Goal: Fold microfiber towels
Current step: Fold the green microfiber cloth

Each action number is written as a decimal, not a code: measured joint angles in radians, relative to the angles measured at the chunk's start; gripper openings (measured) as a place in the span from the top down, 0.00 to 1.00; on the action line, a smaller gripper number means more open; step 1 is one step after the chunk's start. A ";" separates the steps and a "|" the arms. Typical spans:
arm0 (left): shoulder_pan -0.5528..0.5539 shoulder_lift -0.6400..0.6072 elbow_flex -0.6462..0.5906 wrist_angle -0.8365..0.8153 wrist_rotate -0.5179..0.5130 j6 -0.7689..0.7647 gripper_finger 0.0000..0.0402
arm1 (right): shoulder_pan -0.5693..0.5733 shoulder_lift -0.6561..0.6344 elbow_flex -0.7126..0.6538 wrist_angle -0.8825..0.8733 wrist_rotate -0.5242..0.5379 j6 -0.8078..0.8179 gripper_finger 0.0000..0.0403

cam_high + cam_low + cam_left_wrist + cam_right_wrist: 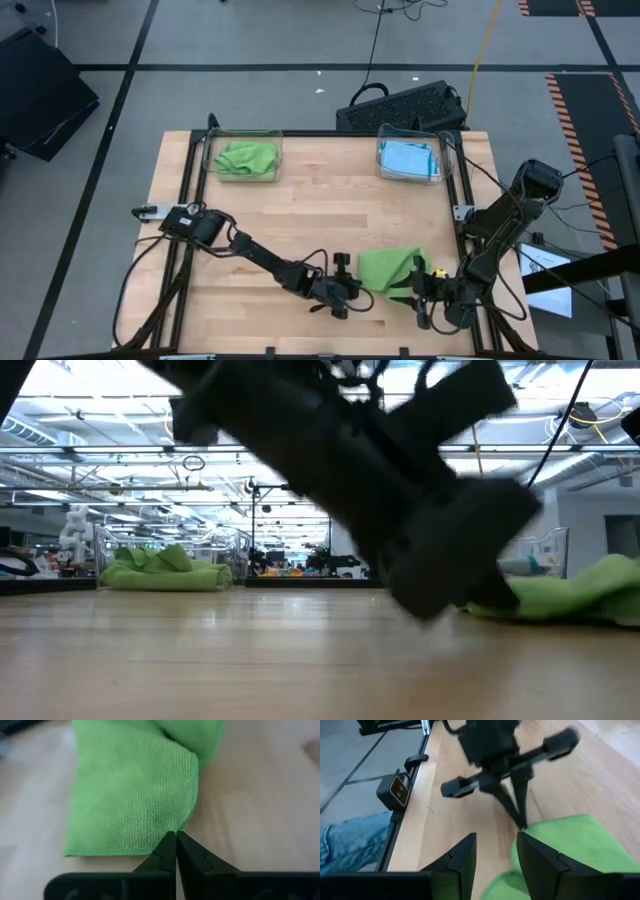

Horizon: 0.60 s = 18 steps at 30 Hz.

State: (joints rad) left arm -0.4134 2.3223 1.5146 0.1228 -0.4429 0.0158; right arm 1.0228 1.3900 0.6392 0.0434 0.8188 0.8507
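I see the wooden table (300, 210) with the green towel (392, 268) lying near its front edge. My left gripper (176, 840) is closed on the towel's edge; my right gripper (496, 851) stands open beside it.

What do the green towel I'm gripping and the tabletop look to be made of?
Green towel: soft looped microfiber by the look, matte, with a fine nubbly pile and a stitched hem. Tabletop: pale wood, probably butcher block, judging by its long parallel strips, with a slight satin sheen.
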 joint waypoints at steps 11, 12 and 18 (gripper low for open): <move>0.007 -0.148 0.002 -0.090 -0.022 0.001 0.99 | -0.122 0.263 0.150 0.087 0.029 -0.222 0.66; 0.005 -0.157 0.004 -0.082 -0.023 0.003 0.99 | -0.127 0.280 0.173 0.071 0.055 -0.246 0.66; -0.027 -0.194 0.003 -0.114 -0.029 0.022 0.98 | -0.140 0.324 0.237 0.070 0.114 -0.312 0.66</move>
State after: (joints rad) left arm -0.4400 2.1284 1.5180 0.0091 -0.4722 0.0382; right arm 0.8829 1.7136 0.8764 0.1136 0.9330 0.5392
